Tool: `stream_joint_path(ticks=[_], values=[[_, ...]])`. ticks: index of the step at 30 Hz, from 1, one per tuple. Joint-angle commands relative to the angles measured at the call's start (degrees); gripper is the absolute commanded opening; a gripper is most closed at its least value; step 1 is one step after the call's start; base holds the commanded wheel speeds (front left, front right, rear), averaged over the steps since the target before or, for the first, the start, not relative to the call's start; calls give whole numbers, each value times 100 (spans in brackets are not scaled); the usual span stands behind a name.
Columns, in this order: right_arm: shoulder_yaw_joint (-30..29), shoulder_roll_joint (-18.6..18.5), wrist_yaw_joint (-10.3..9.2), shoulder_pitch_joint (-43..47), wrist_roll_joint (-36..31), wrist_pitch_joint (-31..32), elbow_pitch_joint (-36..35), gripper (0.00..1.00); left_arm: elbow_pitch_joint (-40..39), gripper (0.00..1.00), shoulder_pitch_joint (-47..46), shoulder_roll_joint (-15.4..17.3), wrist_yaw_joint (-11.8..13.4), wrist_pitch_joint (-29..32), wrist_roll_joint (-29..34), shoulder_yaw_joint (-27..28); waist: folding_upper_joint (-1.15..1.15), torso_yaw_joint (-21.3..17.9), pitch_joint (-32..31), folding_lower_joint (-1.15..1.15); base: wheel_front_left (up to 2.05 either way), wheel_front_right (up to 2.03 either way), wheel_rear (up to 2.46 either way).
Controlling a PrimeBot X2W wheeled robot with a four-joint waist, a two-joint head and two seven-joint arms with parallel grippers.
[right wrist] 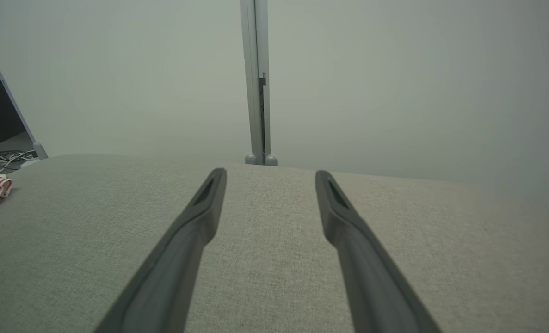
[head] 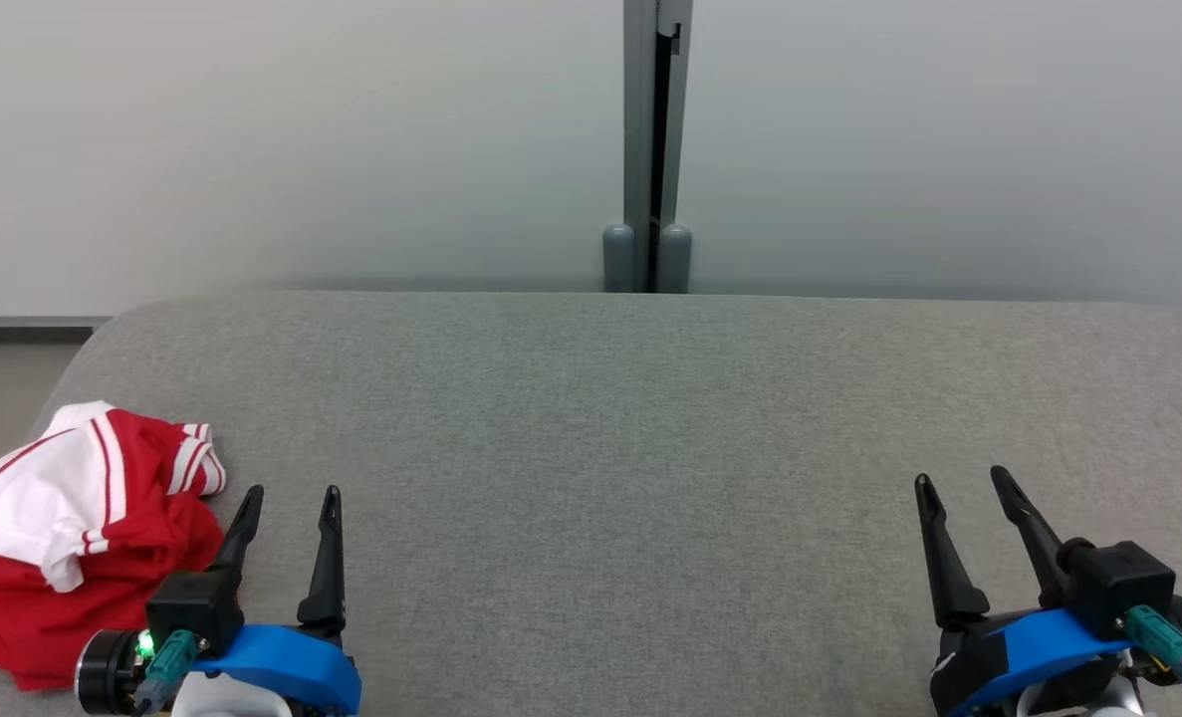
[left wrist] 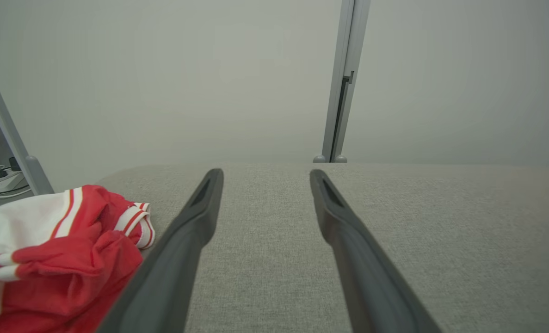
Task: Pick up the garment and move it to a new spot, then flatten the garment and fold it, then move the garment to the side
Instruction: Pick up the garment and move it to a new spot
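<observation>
Our left gripper (head: 293,493) has its jaws parted with nothing between them; in the gap we see only the grey cloth-covered surface (head: 600,418). Our right gripper (head: 960,478) stands the same way, jaws apart and empty, over the same surface. Just outside the left gripper's outer finger lies the garment (head: 83,538), a crumpled heap of red with white panels and red-and-white striped cuffs. It sits close beside that finger, and we cannot tell whether the two touch. The garment is well apart from the right gripper, far off to its left. Ahead of both sets of fingertips the surface ends at a pale partition wall (head: 352,149), with a grey post (head: 655,149) standing between the two grippers' lines.
</observation>
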Motion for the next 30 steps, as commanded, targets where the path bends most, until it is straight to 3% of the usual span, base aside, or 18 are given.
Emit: stream_joint_path(ticks=[1, 17, 23, 30], values=[[42, 5, 2, 31, 6, 33, -59, 100, 24, 100, -78, 39, 45, -27, -15, 34, 0, 177, 66, 0, 0, 0, 0], [647, 2, 2, -138, 74, 133, -301, 100, 244, 100, -54, 238, 217, 13, -167, 281, 0, 1423, 176, 0, 0, 0, 0], [661, 1, 2, -175, 59, 151, -352, 100, 217, 100, -90, 272, 239, 4, -214, 303, 0, 1615, 251, 0, 0, 0, 0], [688, 0, 2, -287, -23, 235, -457, 100, 189, 100, -297, 233, 251, 5, -276, 293, 0, 1563, 520, 0, 0, 0, 0]])
